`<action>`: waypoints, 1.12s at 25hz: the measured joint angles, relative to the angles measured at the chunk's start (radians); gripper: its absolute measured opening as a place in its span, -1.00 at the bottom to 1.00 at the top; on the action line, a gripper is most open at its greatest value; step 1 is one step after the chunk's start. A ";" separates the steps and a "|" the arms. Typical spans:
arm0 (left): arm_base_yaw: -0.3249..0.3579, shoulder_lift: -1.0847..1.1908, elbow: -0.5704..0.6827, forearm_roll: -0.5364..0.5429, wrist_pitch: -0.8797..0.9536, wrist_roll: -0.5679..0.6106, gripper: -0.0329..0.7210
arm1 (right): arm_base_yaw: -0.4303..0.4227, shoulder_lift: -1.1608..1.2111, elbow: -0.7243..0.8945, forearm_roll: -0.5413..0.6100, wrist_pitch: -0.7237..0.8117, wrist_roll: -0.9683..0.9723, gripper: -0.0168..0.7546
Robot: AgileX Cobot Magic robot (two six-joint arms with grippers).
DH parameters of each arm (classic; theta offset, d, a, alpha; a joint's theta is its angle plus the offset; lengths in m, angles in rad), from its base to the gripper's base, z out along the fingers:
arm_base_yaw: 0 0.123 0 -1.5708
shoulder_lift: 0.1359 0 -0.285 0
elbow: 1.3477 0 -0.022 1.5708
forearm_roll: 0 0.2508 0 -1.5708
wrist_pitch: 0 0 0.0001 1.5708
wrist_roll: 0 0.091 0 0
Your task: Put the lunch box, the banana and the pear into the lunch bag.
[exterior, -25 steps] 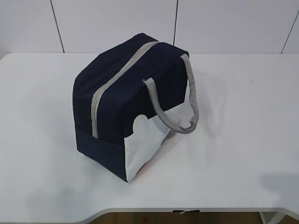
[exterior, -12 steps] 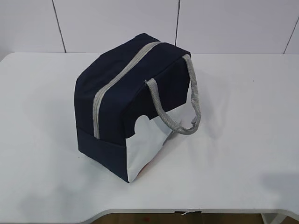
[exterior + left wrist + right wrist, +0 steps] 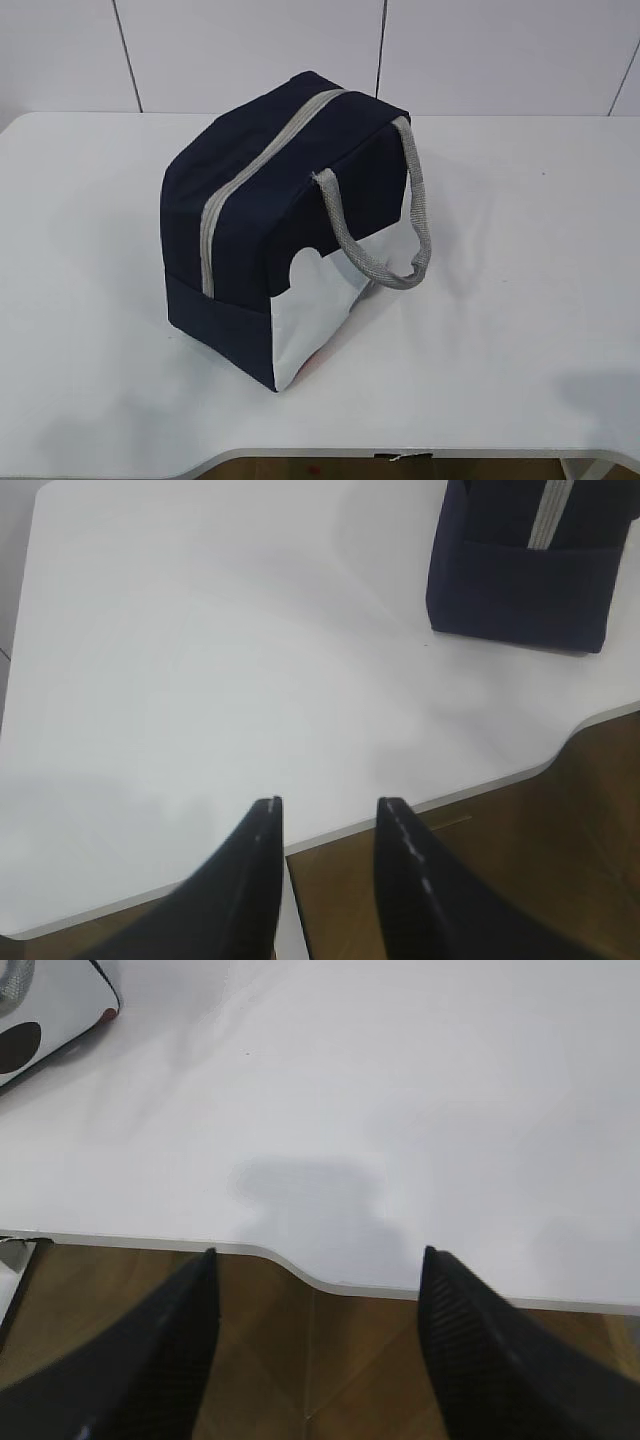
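Note:
The lunch bag (image 3: 285,225) stands in the middle of the white table (image 3: 520,300), navy with a white lower panel. Its grey zipper (image 3: 255,165) runs shut along the top, and a grey handle (image 3: 400,230) hangs down its right side. The lunch box, the banana and the pear are not in view. Neither gripper shows in the exterior view. My left gripper (image 3: 330,805) is open and empty over the table's front edge, with the bag (image 3: 520,590) far ahead on the right. My right gripper (image 3: 319,1252) is wide open and empty over the front edge.
The table's front edge has a curved cut-out (image 3: 300,1270), with brown floor (image 3: 320,1360) below it. A white panel with a dark round spot (image 3: 45,1015) shows at the top left of the right wrist view. A white panelled wall (image 3: 250,50) stands behind the table.
The whole exterior picture has shifted very slightly to the right. The bag has not moved on the table.

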 joint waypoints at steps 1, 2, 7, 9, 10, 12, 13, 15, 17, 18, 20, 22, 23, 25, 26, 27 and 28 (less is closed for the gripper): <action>0.000 0.000 0.000 0.000 0.000 0.000 -0.28 | 0.005 0.000 0.000 0.000 0.000 0.000 0.34; 0.000 0.000 0.000 0.000 0.000 0.000 -0.28 | 0.018 0.000 0.000 0.000 0.000 0.000 0.34; 0.001 0.000 0.000 0.000 0.000 0.000 -0.28 | 0.078 0.000 0.000 0.000 0.000 0.000 0.34; 0.003 0.000 0.000 0.000 0.000 0.000 -0.28 | 0.080 0.000 0.000 0.000 0.000 0.000 0.34; 0.003 0.000 0.000 0.000 0.000 0.000 -0.29 | 0.080 0.000 0.000 0.000 0.000 0.000 0.34; 0.004 0.000 0.000 0.000 0.000 0.000 -0.29 | 0.080 0.000 0.000 0.000 0.000 0.000 0.34; 0.004 0.000 0.000 0.000 0.000 0.000 -0.29 | 0.080 0.000 0.000 0.000 0.000 0.000 0.34; 0.004 0.000 0.000 0.000 0.000 0.000 -0.29 | 0.085 0.000 0.000 0.000 0.000 0.000 0.34; 0.004 0.000 0.000 0.000 0.000 0.000 -0.29 | 0.086 0.000 0.000 0.000 0.000 0.000 0.34; 0.004 0.000 0.000 0.000 0.000 0.000 -0.29 | 0.086 0.000 0.000 0.000 0.000 0.000 0.34; 0.004 0.000 0.000 0.000 0.000 0.000 -0.29 | 0.086 0.000 0.000 0.000 0.000 0.000 0.34; 0.013 0.000 0.000 0.000 0.000 0.000 -0.29 | 0.086 0.000 0.000 0.000 0.000 0.000 0.34; 0.028 0.000 0.000 0.000 0.000 0.000 -0.29 | 0.086 0.000 0.000 0.000 0.000 0.000 0.34; 0.061 0.000 0.000 0.000 0.000 0.000 -0.29 | 0.086 0.000 0.000 0.000 0.000 0.000 0.34; 0.081 0.000 0.000 0.000 0.000 0.000 -0.29 | 0.086 0.000 0.000 0.000 0.000 0.000 0.34; 0.099 0.000 0.000 0.000 0.000 0.000 -0.29 | 0.086 0.000 0.000 0.000 0.000 0.000 0.34; 0.112 0.000 0.000 0.000 0.000 0.000 -0.29 | 0.086 0.000 0.000 0.000 0.000 0.000 0.34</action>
